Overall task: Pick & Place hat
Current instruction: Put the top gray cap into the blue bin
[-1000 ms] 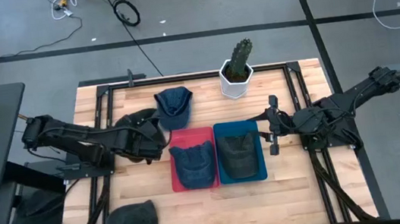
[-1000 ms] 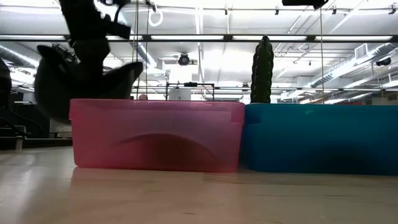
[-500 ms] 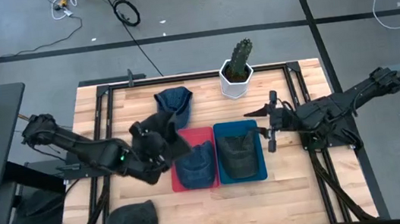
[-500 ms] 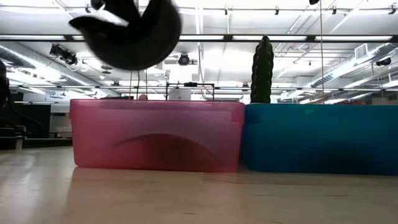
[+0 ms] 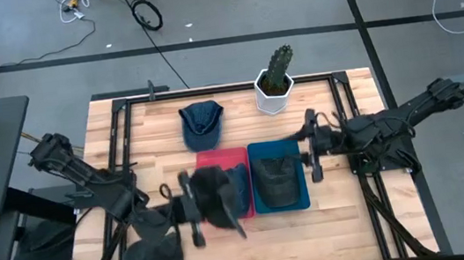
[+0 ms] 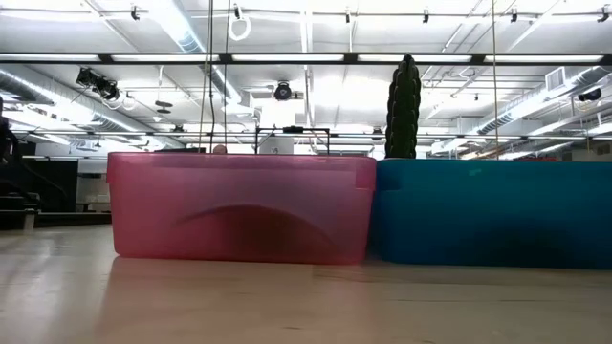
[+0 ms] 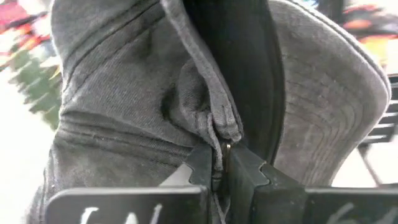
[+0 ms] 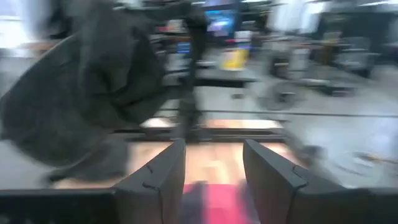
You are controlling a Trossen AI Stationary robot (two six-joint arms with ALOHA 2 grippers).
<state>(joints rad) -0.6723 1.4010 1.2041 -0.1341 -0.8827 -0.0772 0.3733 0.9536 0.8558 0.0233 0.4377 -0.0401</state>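
Left end effector (image 5: 190, 208), pinched shut on the crown fabric of the dark grey cotton cap (image 5: 215, 197), holds it above the near left corner of the red plastic bin (image 5: 219, 158). We judge the step is best finished by carrying the cap right until the right end effector can grip it, then releasing it from the left. Right end effector (image 5: 312, 146) waits with fingers parted beside the blue plastic bin (image 5: 303, 199). Half a second earlier we saw the cap farther away, at the red bin's far left corner.
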